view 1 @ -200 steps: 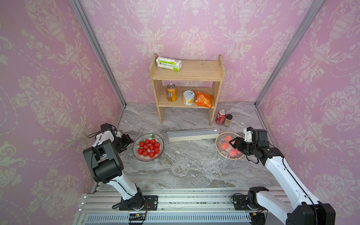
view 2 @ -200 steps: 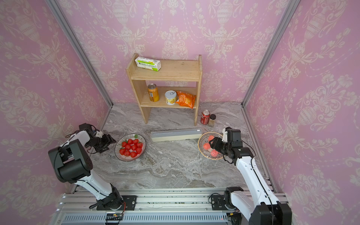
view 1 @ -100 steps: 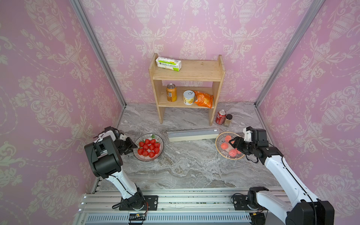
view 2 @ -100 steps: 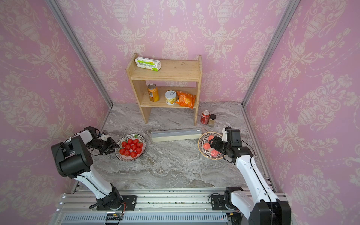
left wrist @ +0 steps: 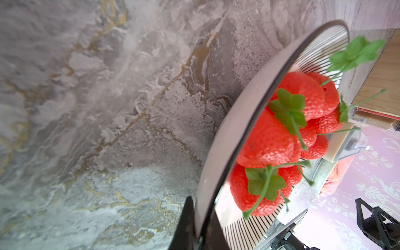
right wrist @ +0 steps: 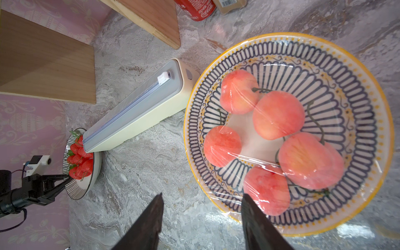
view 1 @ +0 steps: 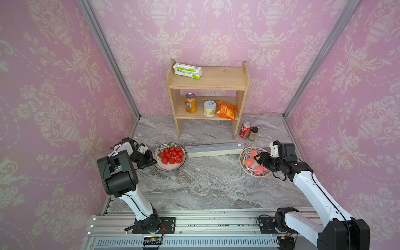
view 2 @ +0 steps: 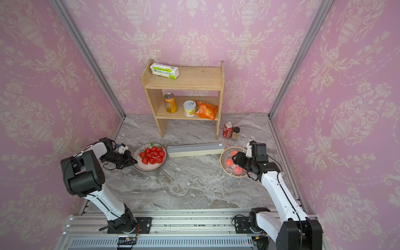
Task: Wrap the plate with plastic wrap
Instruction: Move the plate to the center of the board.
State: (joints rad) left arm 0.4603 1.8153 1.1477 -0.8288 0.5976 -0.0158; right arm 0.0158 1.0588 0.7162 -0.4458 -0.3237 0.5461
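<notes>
Since a second ago the left end effector (view 1: 153,161) has come in from beside the wall to the strawberry plate (view 1: 171,167) and closed; its fingers (left wrist: 187,223) now pinch the plate's dark rim on the wall side (one finger under, one over, seen from the left wrist). The right arm has barely shifted.

- Right end effector (right wrist: 201,198): jaws about half open, nothing held, poised over the near rim of the peach plate (view 1: 241,161). Contact with the rim cannot be told.
- Plastic wrap (right wrist: 270,138): a clear, glossy sheet lies stretched over the peach plate. Its dispenser box (view 1: 214,149) lies flat on the tabletop (view 1: 205,190) between the two plates, lid up.
- Edges: each end of the box sits just beside a plate rim, so close that touching cannot be ruled out. The shelf (view 1: 207,84) legs stand just behind the box; a cola can (view 1: 245,129) and a spice jar (view 1: 253,133) stand behind the peach plate.
- Room: the left arm works close against the wall. Bare marble runs from the plates forward to the rail.
</notes>
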